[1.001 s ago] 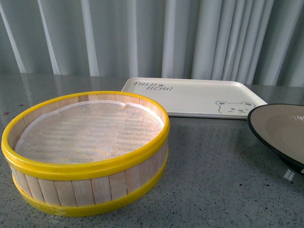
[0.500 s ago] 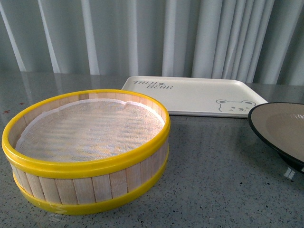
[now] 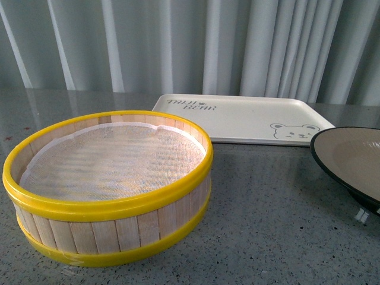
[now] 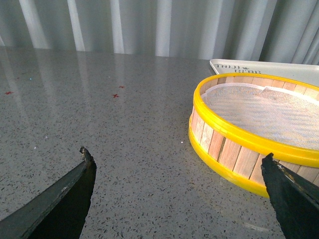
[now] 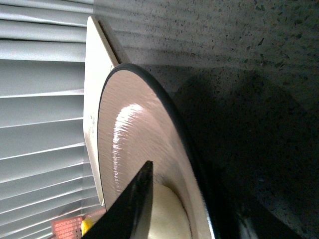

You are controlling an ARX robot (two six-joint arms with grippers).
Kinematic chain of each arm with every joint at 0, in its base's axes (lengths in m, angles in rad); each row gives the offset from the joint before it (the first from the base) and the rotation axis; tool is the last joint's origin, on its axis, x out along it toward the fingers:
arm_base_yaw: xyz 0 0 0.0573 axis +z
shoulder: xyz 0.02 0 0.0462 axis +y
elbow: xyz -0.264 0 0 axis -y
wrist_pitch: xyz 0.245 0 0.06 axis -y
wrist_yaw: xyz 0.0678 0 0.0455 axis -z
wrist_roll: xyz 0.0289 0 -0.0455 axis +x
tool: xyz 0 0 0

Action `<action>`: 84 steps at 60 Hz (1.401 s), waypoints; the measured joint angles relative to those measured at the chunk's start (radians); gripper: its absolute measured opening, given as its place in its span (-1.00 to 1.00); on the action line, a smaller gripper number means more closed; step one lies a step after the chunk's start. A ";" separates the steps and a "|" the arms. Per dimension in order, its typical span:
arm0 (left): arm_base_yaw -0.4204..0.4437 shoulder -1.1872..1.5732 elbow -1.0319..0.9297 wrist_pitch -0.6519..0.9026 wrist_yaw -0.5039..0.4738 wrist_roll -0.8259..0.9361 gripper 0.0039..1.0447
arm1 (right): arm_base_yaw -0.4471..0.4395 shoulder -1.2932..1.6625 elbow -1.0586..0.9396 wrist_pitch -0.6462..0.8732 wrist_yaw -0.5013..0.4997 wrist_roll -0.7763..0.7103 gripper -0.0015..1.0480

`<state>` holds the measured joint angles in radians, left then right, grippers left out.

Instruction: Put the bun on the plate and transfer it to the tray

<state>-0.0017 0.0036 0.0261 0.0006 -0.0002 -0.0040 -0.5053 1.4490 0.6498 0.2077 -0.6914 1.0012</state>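
The plate, tan inside with a black rim, shows at the right edge of the front view, tilted. My right gripper is shut on its rim. One dark finger lies over the plate's tan inside. The white bun rests on the plate right behind that finger and is partly hidden by it. The cream tray with the bear print lies flat at the back and also shows beyond the plate, tray. My left gripper hangs open over bare table, holding nothing.
A yellow-rimmed wooden steamer basket with a white mesh liner stands front left, close to my left gripper's finger; basket. The table is grey speckled stone. Pleated grey curtains close off the back.
The whole front view has drifted up a few pixels. The plate keeps its place relative to the tray and the basket.
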 joint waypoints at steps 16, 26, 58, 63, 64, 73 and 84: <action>0.000 0.000 0.000 0.000 0.000 0.000 0.88 | 0.001 -0.037 0.001 -0.005 -0.022 0.006 -0.95; 0.000 0.000 0.000 0.000 0.000 0.000 0.88 | 0.014 -0.067 -0.007 -0.005 -0.017 0.001 -0.95; 0.000 0.000 0.000 0.000 0.000 0.000 0.88 | 0.126 -0.028 0.032 0.314 0.102 0.164 -0.95; 0.000 0.000 0.000 0.000 0.000 0.000 0.88 | 0.178 0.093 0.152 0.321 0.154 0.185 -0.95; 0.000 0.000 0.000 0.000 0.000 0.000 0.88 | 0.187 0.111 0.174 0.321 0.162 0.187 -0.95; 0.000 0.000 0.000 0.000 0.000 0.000 0.88 | 0.253 0.241 0.360 0.278 0.214 0.203 -0.95; 0.000 0.000 0.000 0.000 0.000 0.000 0.88 | 0.314 0.376 0.544 0.205 0.250 0.208 -0.95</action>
<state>-0.0017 0.0036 0.0265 0.0006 -0.0002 -0.0040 -0.1909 1.8252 1.1942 0.4126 -0.4416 1.2091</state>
